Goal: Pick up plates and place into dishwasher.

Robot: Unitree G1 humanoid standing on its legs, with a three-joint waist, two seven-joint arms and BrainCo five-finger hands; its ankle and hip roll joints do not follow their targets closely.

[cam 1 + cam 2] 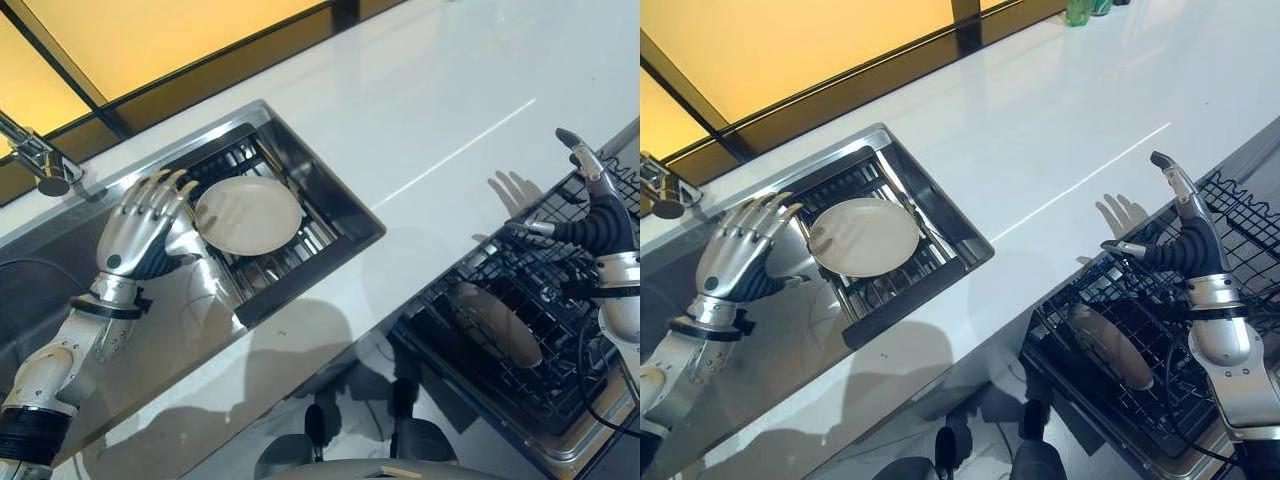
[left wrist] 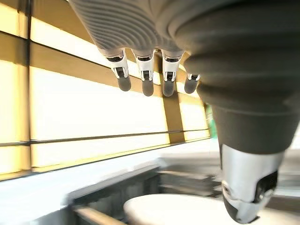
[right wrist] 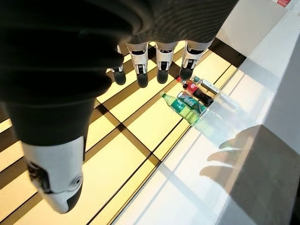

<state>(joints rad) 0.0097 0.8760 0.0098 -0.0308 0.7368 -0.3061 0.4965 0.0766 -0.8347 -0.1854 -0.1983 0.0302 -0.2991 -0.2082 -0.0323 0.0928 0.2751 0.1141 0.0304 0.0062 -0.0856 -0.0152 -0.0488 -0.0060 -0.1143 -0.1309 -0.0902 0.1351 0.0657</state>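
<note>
The dishwasher rack occupies the nearest position, at 4 o'clock in the left eye view. One plate is already seated on edge in its tines. The right hand hangs over the rack's far-right part, at 3 o'clock, with fingers extended and relaxed; it holds nothing, as the right wrist view confirms.

The left hand is at 9 o'clock, over the steel sink surround. Its fingers are straight and spread; nothing is grasped. The thumb appears to lie close to the plate's rim, but contact cannot be confirmed.

The second plate, the one to be moved, lies flat on the black grid inside the sink, at 10 o'clock in the frame. It sits just beside the left hand, toward the hand's 3 o'clock. The plate is round, so no long axis governs the approach; only the near rim matters.

The left hand is clearly the nearer one. The right hand is well apart, across the white counter. Judged step: close the left hand on the near rim.

The faucet stands at the far left, at 9 to 10 o'clock.
</note>
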